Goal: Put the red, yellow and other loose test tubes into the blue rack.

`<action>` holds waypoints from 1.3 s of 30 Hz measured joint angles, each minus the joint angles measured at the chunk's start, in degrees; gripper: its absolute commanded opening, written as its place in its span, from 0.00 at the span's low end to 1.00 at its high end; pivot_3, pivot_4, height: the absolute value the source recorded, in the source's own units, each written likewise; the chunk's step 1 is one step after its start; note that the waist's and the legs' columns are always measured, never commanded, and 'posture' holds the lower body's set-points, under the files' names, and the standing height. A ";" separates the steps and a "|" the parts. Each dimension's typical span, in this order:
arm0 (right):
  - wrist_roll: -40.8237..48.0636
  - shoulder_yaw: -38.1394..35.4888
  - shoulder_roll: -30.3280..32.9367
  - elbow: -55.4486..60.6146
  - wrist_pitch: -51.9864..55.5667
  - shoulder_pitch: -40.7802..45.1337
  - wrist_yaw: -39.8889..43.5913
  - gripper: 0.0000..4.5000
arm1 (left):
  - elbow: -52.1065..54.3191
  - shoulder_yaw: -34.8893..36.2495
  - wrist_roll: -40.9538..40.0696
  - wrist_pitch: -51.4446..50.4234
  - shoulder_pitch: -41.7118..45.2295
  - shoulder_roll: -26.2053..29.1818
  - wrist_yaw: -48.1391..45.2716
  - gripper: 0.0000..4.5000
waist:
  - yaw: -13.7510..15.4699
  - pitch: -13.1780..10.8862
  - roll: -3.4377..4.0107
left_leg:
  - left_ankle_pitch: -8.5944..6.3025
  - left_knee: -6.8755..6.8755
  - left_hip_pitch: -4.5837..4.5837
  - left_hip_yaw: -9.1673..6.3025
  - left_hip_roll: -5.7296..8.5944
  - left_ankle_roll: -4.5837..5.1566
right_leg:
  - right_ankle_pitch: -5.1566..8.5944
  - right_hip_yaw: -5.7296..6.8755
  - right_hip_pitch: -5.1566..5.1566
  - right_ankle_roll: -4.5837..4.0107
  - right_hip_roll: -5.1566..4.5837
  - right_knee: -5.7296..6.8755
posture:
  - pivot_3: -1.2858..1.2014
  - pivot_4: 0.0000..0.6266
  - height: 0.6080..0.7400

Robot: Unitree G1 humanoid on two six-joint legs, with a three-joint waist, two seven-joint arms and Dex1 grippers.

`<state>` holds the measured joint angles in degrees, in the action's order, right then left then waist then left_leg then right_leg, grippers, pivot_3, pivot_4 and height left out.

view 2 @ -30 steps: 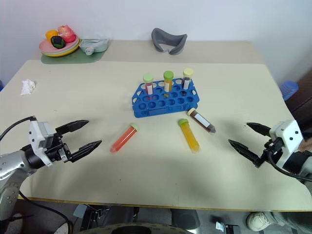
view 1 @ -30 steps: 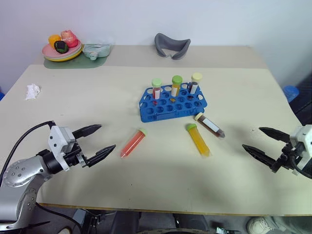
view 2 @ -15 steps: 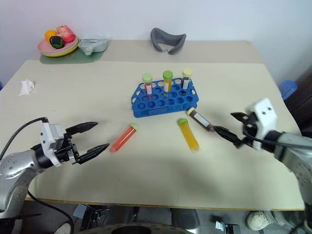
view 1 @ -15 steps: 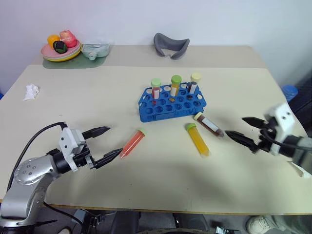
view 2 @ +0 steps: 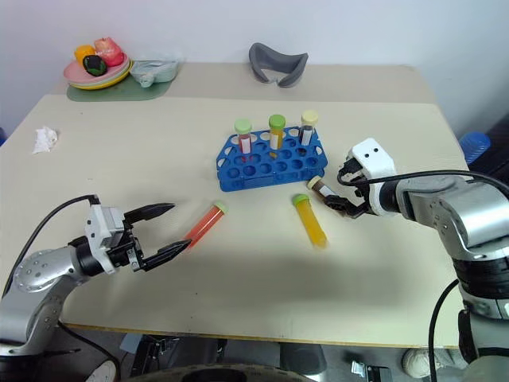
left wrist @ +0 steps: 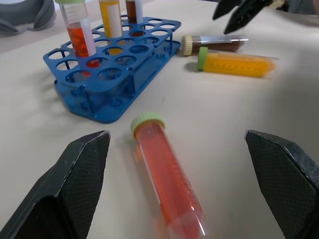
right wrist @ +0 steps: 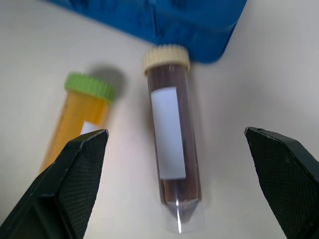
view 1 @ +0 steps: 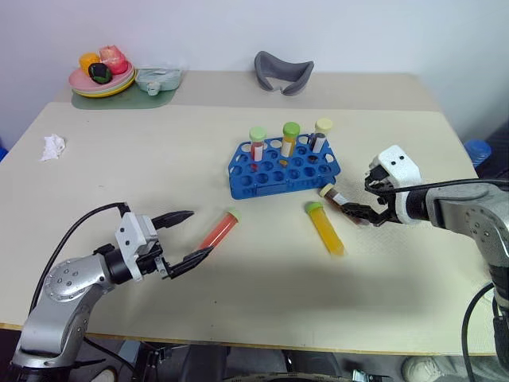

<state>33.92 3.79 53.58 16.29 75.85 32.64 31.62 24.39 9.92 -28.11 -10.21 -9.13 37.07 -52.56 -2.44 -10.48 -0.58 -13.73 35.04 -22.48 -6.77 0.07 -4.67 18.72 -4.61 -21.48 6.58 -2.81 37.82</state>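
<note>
The blue rack (view 1: pixel 262 186) stands mid-table with three capped tubes upright in its back row. A red tube (view 1: pixel 216 231) lies in front of it to the left. My left gripper (view 1: pixel 184 237) is open just short of the red tube's tip, which points between its fingers (left wrist: pixel 79 174). A yellow tube (view 1: pixel 324 228) and a brown tube (right wrist: pixel 172 134) lie in front of the rack to the right. My right gripper (view 1: pixel 359 199) is open, tilted down over the brown tube, fingers either side and apart from it.
A plate of fruit (view 1: pixel 101 79) and a pale bowl (view 1: pixel 157 79) sit at the back left corner. A grey curved object (view 1: pixel 283 73) lies at the back centre. Crumpled paper (view 1: pixel 52 147) lies near the left edge.
My right gripper has swung in from the table's right edge to the brown tube and tipped downward. My left gripper has edged right, closer to the red tube.
</note>
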 measured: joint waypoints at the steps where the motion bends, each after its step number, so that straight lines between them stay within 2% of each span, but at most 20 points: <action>1: -0.44 1.09 -0.01 -0.83 -0.03 0.77 0.41 1.00 | 0.56 0.00 -0.03 -0.35 -0.22 -0.01 0.27 0.98 | -0.05 0.00 -0.01 | 0.00 0.01 0.00 0.00 0.00 0.01 | 0.00 0.00 0.00 0.00 0.00 0.00 | 0.52 0.24 1.00; 9: -4.64 7.42 -0.59 -8.58 -1.68 5.15 4.42 1.00 | 3.50 0.01 -0.18 -2.17 -2.38 -0.20 2.08 0.98 | -0.11 -0.17 0.00 | 0.00 0.03 0.00 0.02 0.00 0.01 | -0.01 -0.01 0.00 0.01 0.00 0.00 | 0.52 0.24 1.00; 20: -11.33 12.81 -6.00 -17.43 -6.03 9.90 7.04 1.00 | 7.44 0.00 -0.75 -4.32 -4.69 -0.27 4.27 0.98 | -0.02 -0.28 -0.02 | 0.00 0.03 -0.03 0.02 0.01 0.01 | -0.01 0.00 -0.03 0.01 -0.01 0.01 | 0.52 0.24 1.00; 23: -12.88 13.46 -6.28 -17.86 -7.04 9.92 7.75 0.83 | 8.01 0.03 -0.98 -4.54 -4.87 -0.24 4.56 1.00 | -0.09 -0.28 -0.01 | 0.00 0.03 -0.03 0.02 0.01 0.01 | -0.01 0.00 -0.03 0.01 -0.01 0.01 | 0.52 0.24 1.00; 25: -13.84 13.65 -6.41 -18.28 -7.67 9.92 8.12 0.63 | 8.26 0.12 -1.18 -4.66 -5.18 -0.21 5.01 1.00 | -0.13 -0.29 -0.01 | 0.00 0.03 -0.03 0.02 0.01 0.01 | -0.01 0.00 -0.03 0.01 0.00 0.01 | 0.52 0.24 1.00; 38: -14.92 12.71 -7.13 -15.37 -6.19 8.58 9.68 0.63 | 9.51 0.32 -1.27 -5.62 -5.28 0.09 6.20 1.00 | -0.04 -0.29 -0.01 | -0.01 0.05 -0.03 0.02 0.00 0.01 | -0.01 0.00 -0.03 0.01 0.00 0.01 | 0.52 0.24 1.00; 39: -14.92 12.64 -7.13 -15.03 -6.19 8.32 9.72 0.57 | 9.49 0.31 -1.27 -5.62 -4.98 0.09 6.17 1.00 | -0.04 -0.29 -0.01 | -0.01 0.05 -0.03 0.02 0.00 0.01 | -0.01 0.00 -0.02 0.01 0.00 0.01 | 0.52 0.24 1.00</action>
<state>19.00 16.43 46.45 1.26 69.66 40.97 41.34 33.89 10.23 -29.38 -15.83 -14.11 37.17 -46.39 -2.47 -10.77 -0.59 -13.74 35.09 -22.51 -6.76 0.08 -4.66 18.70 -4.61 -21.50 6.59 -2.81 37.83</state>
